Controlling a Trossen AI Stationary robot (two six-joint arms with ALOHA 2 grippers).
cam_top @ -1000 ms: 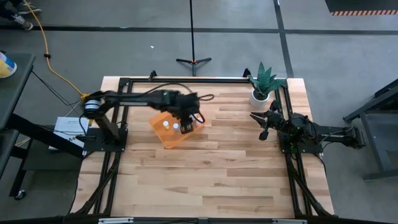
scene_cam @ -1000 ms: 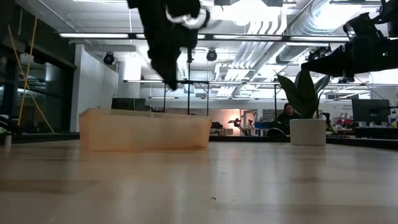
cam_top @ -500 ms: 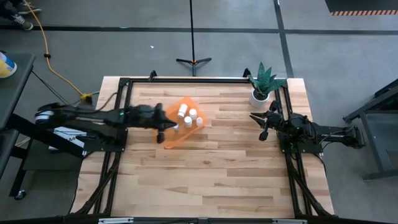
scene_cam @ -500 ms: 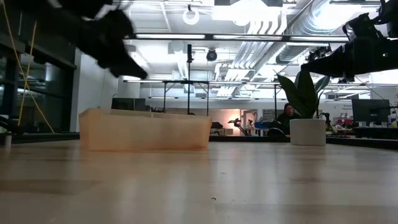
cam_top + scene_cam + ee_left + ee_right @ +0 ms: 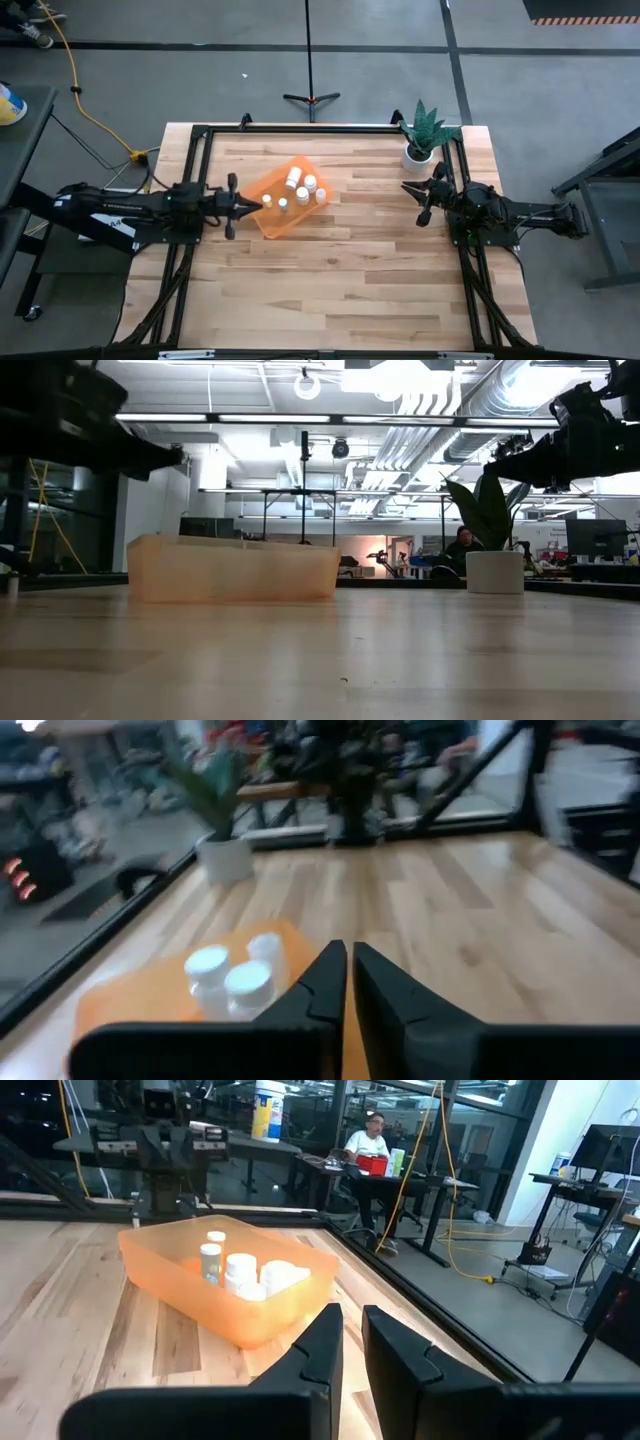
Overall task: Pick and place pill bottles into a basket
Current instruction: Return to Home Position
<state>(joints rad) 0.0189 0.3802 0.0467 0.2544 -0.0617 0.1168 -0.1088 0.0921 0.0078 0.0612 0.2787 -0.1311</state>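
Bottles [image 5: 301,196] stand in the basket [image 5: 270,222] on the table's [image 5: 350,280] far-left part. Left gripper [image 5: 350,960], nearly closed and empty, hangs at the left edge, just beside the basket. Right gripper [image 5: 350,1330], likewise narrow, sits at the right edge near the plant [image 5: 424,132]. Bare wood lies between them.

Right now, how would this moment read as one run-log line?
pill bottles: in basket | left hand: nearly shut, empty, by basket's edge | right hand: nearly shut, empty, parked near potted plant
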